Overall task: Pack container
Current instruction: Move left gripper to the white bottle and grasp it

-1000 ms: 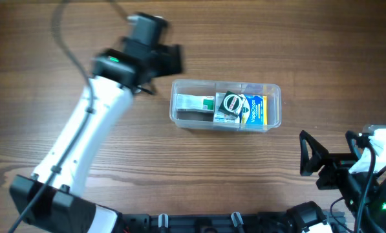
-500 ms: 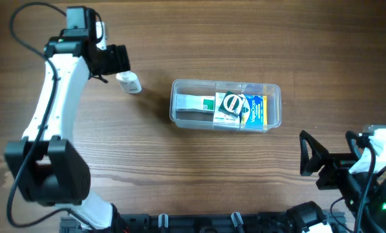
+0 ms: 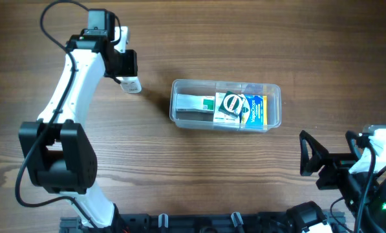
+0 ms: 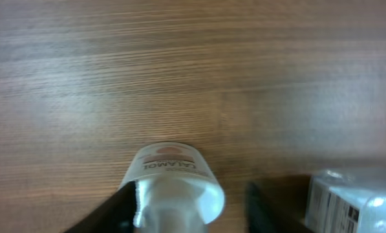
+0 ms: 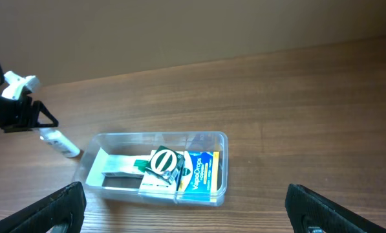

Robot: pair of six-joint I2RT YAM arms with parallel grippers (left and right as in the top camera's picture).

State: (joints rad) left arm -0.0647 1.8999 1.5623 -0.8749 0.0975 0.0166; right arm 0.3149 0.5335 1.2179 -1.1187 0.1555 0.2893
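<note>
The left end effector (image 4: 187,206) has come back to the bottle (image 4: 173,178) — released, around it — probably to grab it for the container (image 3: 174,103).

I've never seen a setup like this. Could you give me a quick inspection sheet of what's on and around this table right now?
Surface: wooden table, brown grain.
Job's things: clear container holding small boxes; small bottle standing on the table to the container's left, outside it.
Clutter: nothing seen.
Grippers: left gripper open, one finger on each side of the small bottle; right gripper open, holding nothing, at the table's near right.
Cables: black cable looping off the left arm; second cable on the right arm.
Surroundings: plain brown backdrop beyond the table's far edge.
</note>
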